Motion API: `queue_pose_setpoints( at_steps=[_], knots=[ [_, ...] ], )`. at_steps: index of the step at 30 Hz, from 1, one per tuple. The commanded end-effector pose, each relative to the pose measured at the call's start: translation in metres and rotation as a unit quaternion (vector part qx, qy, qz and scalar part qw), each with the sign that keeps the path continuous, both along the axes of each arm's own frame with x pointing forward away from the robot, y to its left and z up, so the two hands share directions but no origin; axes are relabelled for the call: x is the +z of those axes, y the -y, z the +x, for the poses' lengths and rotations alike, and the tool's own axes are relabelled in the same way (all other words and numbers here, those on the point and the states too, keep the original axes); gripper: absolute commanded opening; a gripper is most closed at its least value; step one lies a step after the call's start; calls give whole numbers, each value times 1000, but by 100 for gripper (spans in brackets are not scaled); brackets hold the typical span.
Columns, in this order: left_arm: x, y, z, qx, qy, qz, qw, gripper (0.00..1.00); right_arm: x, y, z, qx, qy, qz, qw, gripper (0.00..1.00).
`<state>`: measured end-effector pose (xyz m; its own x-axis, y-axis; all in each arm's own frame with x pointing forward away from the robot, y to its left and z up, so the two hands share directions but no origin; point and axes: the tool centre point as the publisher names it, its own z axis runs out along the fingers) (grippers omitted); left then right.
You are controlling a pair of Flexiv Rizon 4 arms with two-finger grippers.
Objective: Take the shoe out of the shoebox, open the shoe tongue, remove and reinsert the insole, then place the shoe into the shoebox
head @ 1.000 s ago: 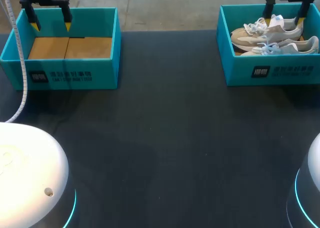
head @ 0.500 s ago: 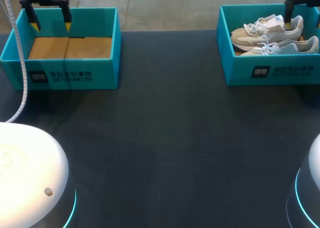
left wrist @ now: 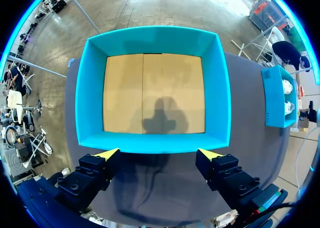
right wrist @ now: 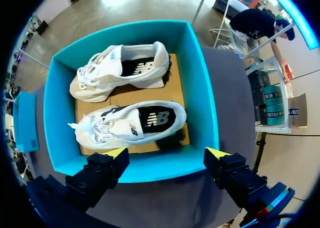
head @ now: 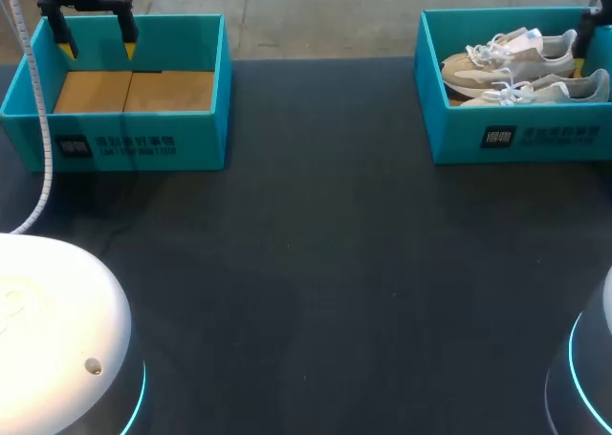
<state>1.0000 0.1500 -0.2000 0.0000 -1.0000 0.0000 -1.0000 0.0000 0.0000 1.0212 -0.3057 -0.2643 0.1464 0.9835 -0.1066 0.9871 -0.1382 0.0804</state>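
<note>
Shoes (right wrist: pixel 130 120) untouched in shoebox (right wrist: pixel 202 102), right tool (right wrist: pixel 166 153) moved right and lowered toward them (fingers apart), left tool (left wrist: pixel 159 153) unmoved, spread.

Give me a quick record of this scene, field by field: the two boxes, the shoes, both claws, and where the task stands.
empty shoebox: blue, on the robot's left, bare cardboard floor
full shoebox: blue, on the robot's right, two shoes inside
far shoe: pale sneaker, lying flat, toe toward the robot's left
near shoe: same kind, beside it, same way round
left claw: open, holding nothing, above an edge of the empty shoebox
right claw: open, holding nothing, above an edge of the full shoebox
table: dark surface
task stage: no shoe taken out yet
</note>
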Motion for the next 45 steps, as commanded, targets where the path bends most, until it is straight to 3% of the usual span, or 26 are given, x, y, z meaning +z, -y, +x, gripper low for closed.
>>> queue_pose_setpoints(
  at_steps=[1,4,5,7,23,26,45],
  knots=[
    [0,0,0,0,0,0,1000,100,-15,5,12,1,-7,6,1000,93],
    [0,0,0,0,0,0,1000,100,-24,7,16,1,-16,6,1000,79],
    [0,0,0,0,0,0,1000,100,-27,8,18,1,-19,7,1000,62],
    [0,0,0,0,0,0,1000,100,-30,8,20,0,-20,8,1000,49],
    [0,0,0,0,0,0,1000,100,-53,26,41,-11,-23,5,1000,48],
    [0,0,0,0,0,0,1000,100,-57,25,44,-4,-21,-20,1000,48],
    [0,0,0,0,0,0,1000,100,-85,38,44,-14,-24,-29,999,48]
  ],
)
